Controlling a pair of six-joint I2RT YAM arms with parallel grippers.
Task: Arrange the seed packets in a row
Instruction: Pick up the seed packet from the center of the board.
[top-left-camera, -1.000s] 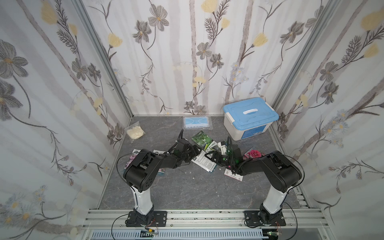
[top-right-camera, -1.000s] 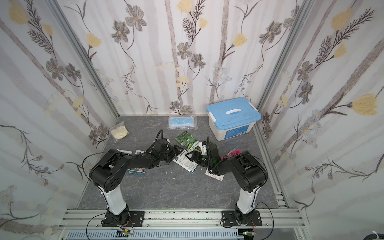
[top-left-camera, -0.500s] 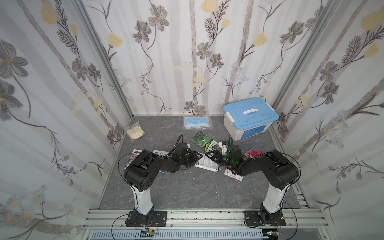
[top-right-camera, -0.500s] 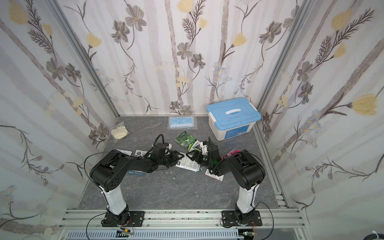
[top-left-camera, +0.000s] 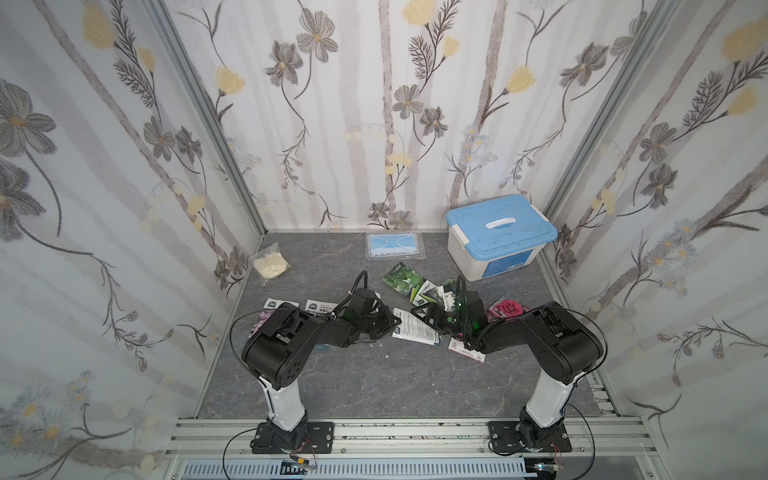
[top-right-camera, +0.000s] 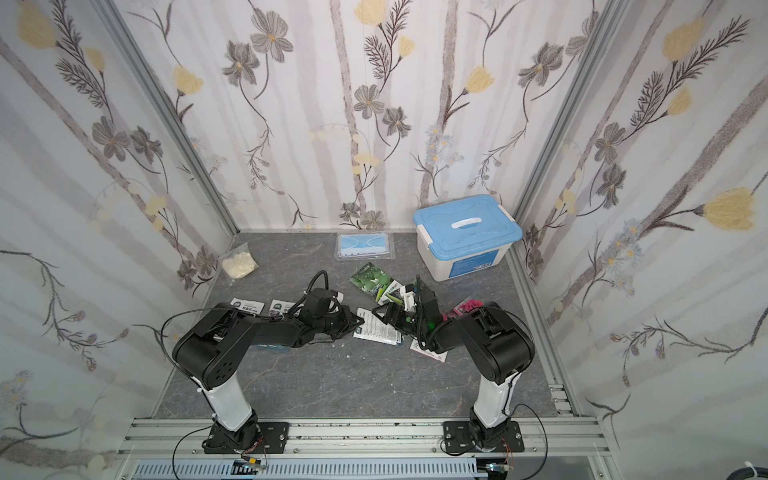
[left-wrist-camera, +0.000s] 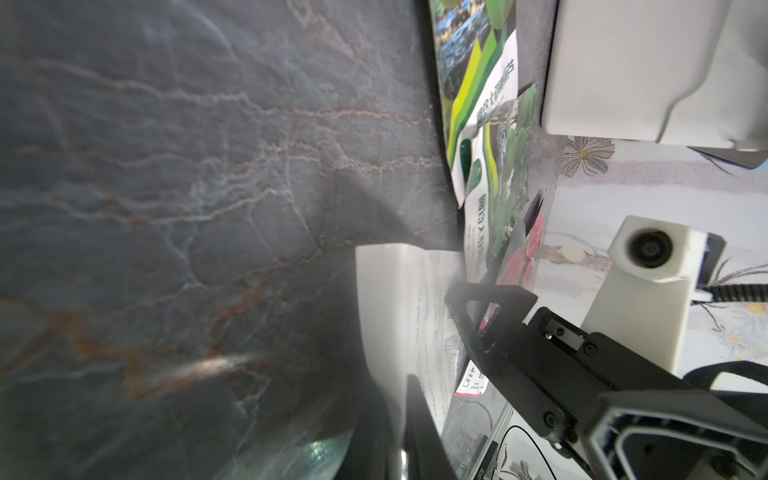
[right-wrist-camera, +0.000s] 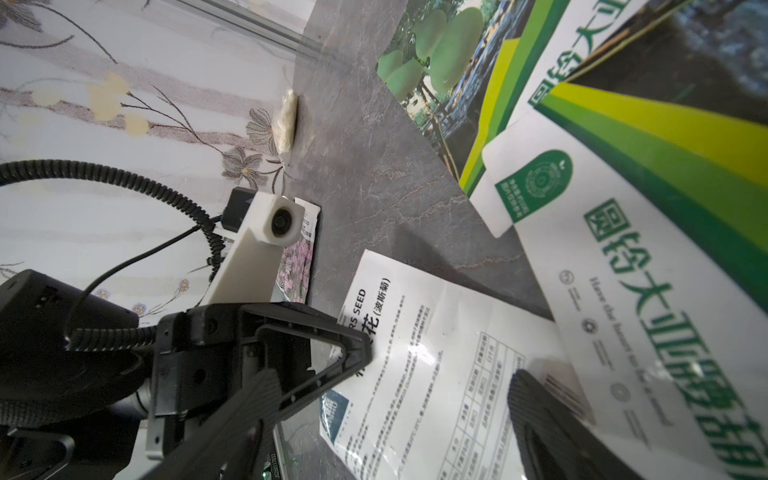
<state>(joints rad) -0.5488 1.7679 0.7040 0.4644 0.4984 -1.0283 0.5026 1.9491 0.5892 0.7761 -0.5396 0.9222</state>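
The left fingers (right-wrist-camera: 358, 341) are clenched on the edge of a white-backed packet (right-wrist-camera: 436, 357). This packet (top-left-camera: 415, 331) lies back side up at the centre of the frame in both top views. The right fingers (right-wrist-camera: 544, 415) stand spread wide and hold nothing. One of them hangs over the same packet's far end, and I cannot tell whether it touches.

Two gourd packets (top-left-camera: 402, 277) overlap just above centre. A red-pink bloom packet (top-left-camera: 508, 308) sits right of centre, with another back-up packet (top-left-camera: 466, 352) below it. The purple-flower packets (top-left-camera: 277, 306) lie at centre left, partly under the left arm.

The seed packets look thin, light and glossy — probably floppy and quick to slide on the stone-patterned surface (top-left-camera: 374, 374). One lying flat gives the fingers little to get under, so a pinch at an edge or corner seems the sensible hold. Squeezing the middle could crease it.

On the white back, "RS SEED" can be read beside 花 and (波斯菊). Below that is a table of print too small to make out. A gourd packet (right-wrist-camera: 665, 232) carries a round green seal, large green Chinese characters and an English line beginning "Have the heart".
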